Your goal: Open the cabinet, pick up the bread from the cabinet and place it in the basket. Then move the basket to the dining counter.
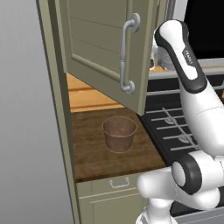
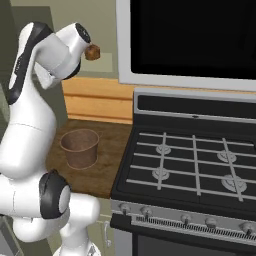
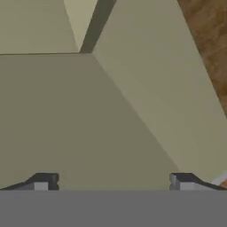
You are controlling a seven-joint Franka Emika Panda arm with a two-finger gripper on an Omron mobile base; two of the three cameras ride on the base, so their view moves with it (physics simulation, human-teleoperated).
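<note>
Nearest the base, the basket (image 1: 119,133) stood upright and empty on the short wood counter (image 1: 92,157), just left of the stove (image 2: 195,165). Woven and stiff, it looked light, and would probably be best taken by pinching its rim. Above and beyond it, the cabinet (image 1: 103,48) door hung swung open, its bar handle (image 1: 126,54) facing out. The arm rose from the base and bent high, its hand up beside the door. In the hand view the fingers (image 3: 42,182) stood spread wide with nothing between them, facing pale olive panels. A small brown thing (image 2: 92,51) by the wrist was possibly the bread; too small to tell.
</note>
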